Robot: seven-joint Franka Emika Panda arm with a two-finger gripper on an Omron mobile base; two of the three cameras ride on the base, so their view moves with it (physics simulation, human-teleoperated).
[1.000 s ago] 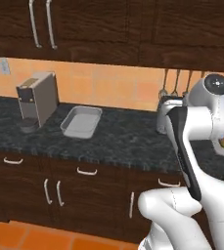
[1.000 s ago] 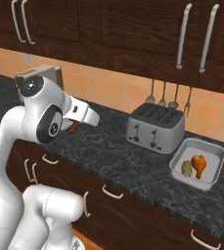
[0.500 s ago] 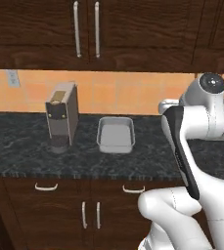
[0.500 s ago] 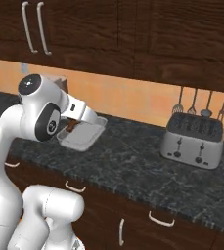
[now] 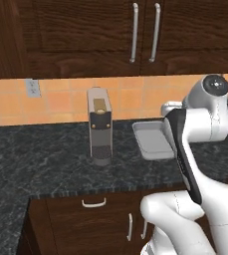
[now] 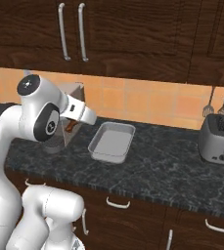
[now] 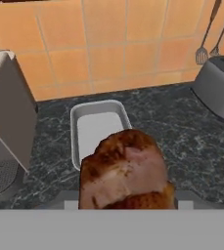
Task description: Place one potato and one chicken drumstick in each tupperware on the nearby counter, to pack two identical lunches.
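A darker red-brown chicken drumstick (image 7: 123, 170) sits close up in the hand view, held by my gripper (image 6: 76, 118), which is shut on it. In the right base view a bit of the drumstick (image 6: 70, 127) shows under the hand. It hangs above the dark counter (image 6: 167, 166), just left of a pale tupperware (image 6: 112, 141). That tupperware (image 7: 98, 128) lies just ahead in the hand view with nothing in it. In the left base view the tupperware (image 5: 153, 140) is partly hidden behind my arm. The potato is out of view.
A grey coffee machine (image 5: 99, 127) stands on the counter left of the tray, close to my hand (image 7: 6, 127). A silver toaster (image 6: 220, 139) stands far right, with utensils (image 6: 216, 101) hanging on the orange tiled wall. Dark cupboards hang overhead.
The whole picture has shifted, so the base has driven left along the counter. The empty tray and coffee machine now lie in front. The drumstick stays in the gripper.
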